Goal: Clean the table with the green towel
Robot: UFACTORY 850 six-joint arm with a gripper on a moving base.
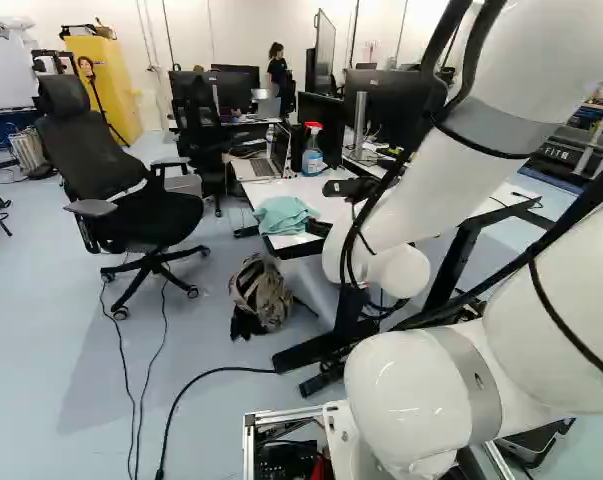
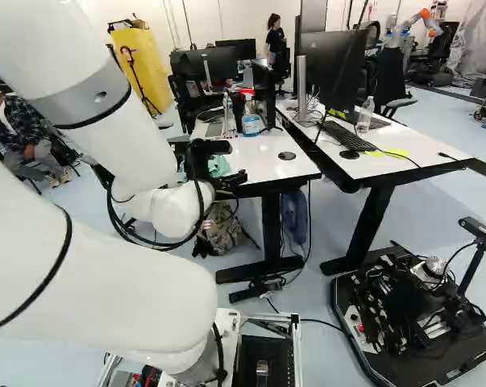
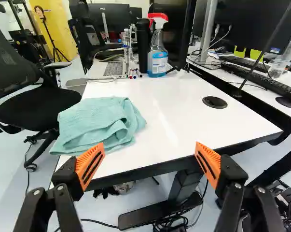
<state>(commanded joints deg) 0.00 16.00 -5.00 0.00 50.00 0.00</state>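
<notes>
At the near edge of the white table, my gripper (image 2: 233,164) hangs in the right base view. Its orange-padded fingers stand wide apart in the wrist view, and the gripper (image 3: 150,162) has nothing between them. The green towel (image 3: 99,121) lies crumpled on the white table (image 3: 184,111), ahead of the finger on the chair's side, partly over the table's side edge. It also shows in the left base view as a light green towel (image 1: 283,215).
A spray bottle (image 3: 157,50), a black bottle (image 3: 143,46), markers and a laptop (image 3: 114,68) stand at the table's far end. An office chair (image 1: 131,200) is beside the table, a backpack (image 1: 262,292) on the floor below. A second desk (image 2: 388,153) adjoins; another robot (image 2: 412,24) stands far back.
</notes>
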